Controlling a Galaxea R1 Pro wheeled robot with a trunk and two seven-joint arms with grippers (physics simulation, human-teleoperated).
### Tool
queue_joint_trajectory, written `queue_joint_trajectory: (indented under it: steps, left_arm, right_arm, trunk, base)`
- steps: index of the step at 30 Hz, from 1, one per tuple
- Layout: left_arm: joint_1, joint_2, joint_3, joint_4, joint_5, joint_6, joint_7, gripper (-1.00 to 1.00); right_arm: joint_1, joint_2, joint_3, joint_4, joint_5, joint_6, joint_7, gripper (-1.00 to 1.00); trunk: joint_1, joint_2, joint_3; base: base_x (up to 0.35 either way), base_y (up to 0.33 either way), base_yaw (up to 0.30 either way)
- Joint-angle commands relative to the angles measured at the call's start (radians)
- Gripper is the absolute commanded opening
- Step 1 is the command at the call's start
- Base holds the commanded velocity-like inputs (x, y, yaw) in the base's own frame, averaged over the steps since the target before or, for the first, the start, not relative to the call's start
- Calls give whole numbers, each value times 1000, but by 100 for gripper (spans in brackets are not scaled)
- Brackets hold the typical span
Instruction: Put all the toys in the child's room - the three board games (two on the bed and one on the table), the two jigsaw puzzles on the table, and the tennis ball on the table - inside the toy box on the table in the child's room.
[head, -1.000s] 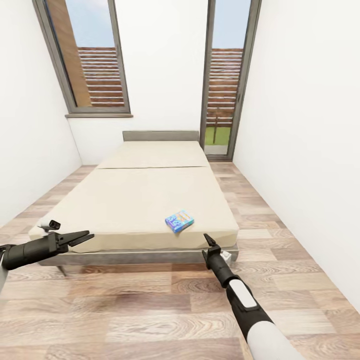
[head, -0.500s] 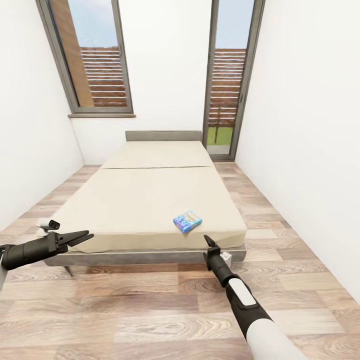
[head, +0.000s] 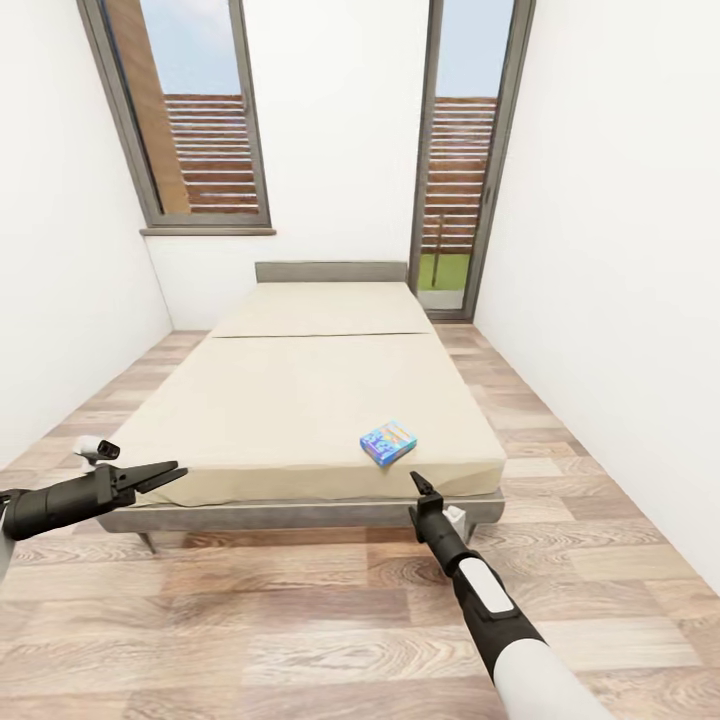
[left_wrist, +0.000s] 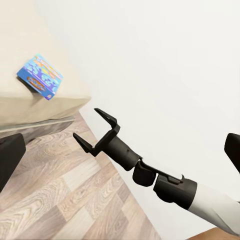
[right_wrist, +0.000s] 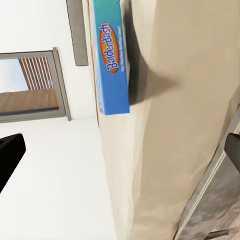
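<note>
A small blue board game (head: 388, 441) lies flat near the foot-end right corner of the bed (head: 290, 400), on its bare beige mattress. My right gripper (head: 418, 482) hangs open just in front of the mattress edge, a short way below and right of the box, touching nothing. The left wrist view shows that same right gripper (left_wrist: 86, 123) with its fingers spread, and the board game (left_wrist: 40, 76) beyond it. Side-on in the right wrist view, the board game (right_wrist: 111, 60) rests on the mattress. My left gripper (head: 170, 472) is open and empty off the bed's foot-end left corner.
White walls close in on both sides of the bed. A dark-framed window (head: 195, 110) and a tall glass door (head: 458, 150) stand behind the low headboard (head: 330, 271). Wood-plank floor (head: 300, 620) runs along the foot of the bed and down its right side.
The whole picture has shifted, so the camera moved: bed and board game now sit further right in view. Both arms hold the same pose, and both grippers stay open.
</note>
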Motion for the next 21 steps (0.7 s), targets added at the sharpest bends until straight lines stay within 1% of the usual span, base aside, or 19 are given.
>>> queue_joint_trajectory:
  steps: [1, 4, 10, 16, 21]
  left_arm:
    - [0, 0, 0, 0, -1, 11, -4, 100]
    - [0, 0, -1, 0, -1, 11, -4, 100]
    - [0, -1, -4, 0, 0, 11, -4, 100]
    - [0, -1, -5, -1, 0, 11, -4, 100]
    - [0, -1, -6, -1, 0, 10, -4, 100]
  right_arm:
    - [0, 1, -8, 0, -9, 10, 2, 100]
    - [0, 1, -10, -1, -9, 12, 3, 100]
    - [0, 1, -10, -1, -8, 12, 4, 100]
    - [0, 1, -10, -2, -8, 13, 4, 100]
    - [-1, 1, -9, -2, -7, 14, 4, 100]
  trunk:
    - [0, 0, -1]
    - [0, 0, -1]
    - [0, 0, -1]
    - [0, 0, -1]
    - [0, 0, -1]
  base:
    - [0, 34, 0]
    - [31, 61, 0]
    - [102, 163, 0]
    - [36, 46, 0]
    - [103, 72, 0]
